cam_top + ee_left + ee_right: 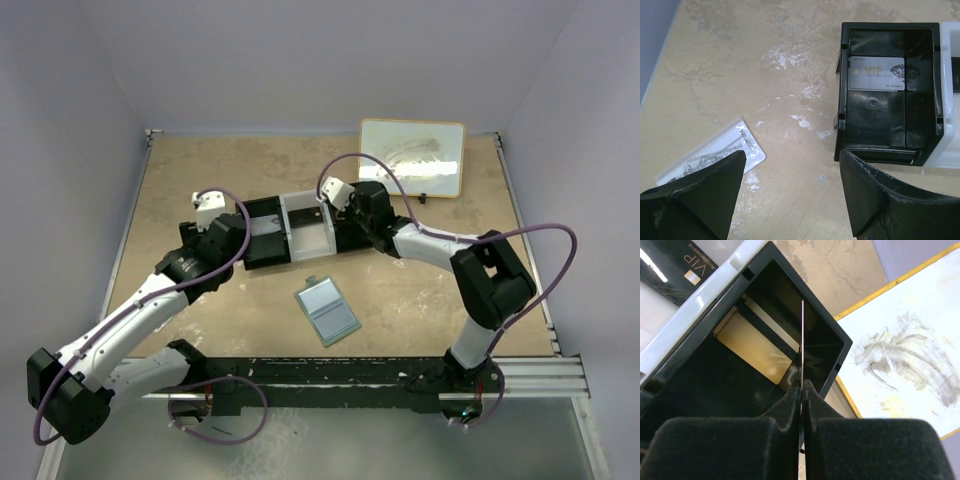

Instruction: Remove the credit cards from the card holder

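Observation:
The card holder lies open on the table, light blue inside, apart from both arms. My right gripper is shut on a thin credit card, seen edge-on, over the right black compartment of the tray. An orange-tan card lies flat in that compartment. A dark VIP card shows beyond the white wall. My left gripper is open and empty, just short of the left black compartment, where a silver-grey VIP card lies. In the top view the grippers flank the tray.
A clear packet with a printed label lies on the table left of my left fingers. A yellow-framed whiteboard lies at the back right, close behind the tray. Walls enclose the table on three sides.

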Robot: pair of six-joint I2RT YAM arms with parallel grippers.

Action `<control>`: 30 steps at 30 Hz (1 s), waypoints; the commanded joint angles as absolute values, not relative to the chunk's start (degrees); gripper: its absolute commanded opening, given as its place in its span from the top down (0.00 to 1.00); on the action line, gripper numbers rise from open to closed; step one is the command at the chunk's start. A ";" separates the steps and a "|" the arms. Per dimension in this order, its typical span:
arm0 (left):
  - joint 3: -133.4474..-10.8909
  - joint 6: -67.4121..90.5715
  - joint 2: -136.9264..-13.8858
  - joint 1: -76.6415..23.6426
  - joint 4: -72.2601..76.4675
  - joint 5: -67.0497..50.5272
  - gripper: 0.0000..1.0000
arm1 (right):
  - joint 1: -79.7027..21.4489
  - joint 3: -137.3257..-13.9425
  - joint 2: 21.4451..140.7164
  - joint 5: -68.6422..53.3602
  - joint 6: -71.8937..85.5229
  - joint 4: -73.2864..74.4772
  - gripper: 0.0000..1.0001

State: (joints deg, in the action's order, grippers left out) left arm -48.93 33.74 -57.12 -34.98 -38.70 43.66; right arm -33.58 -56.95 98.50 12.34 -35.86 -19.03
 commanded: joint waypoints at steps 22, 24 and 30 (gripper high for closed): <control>-49.81 32.65 -58.45 -34.67 -38.01 45.43 0.26 | -31.82 -64.17 106.85 7.07 -46.37 -20.22 1.00; -49.82 32.69 -58.69 -34.72 -38.05 45.52 0.26 | -31.75 -64.69 107.92 7.72 -46.73 -20.36 1.00; -49.76 32.66 -58.85 -34.69 -38.06 45.37 0.26 | -31.82 -66.58 110.50 8.66 -47.20 -19.17 0.99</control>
State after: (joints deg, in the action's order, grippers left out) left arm -48.93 33.34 -58.87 -34.98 -38.72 44.01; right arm -32.10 -63.59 110.15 8.01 -45.95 -19.38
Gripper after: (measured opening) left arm 0.740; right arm 0.008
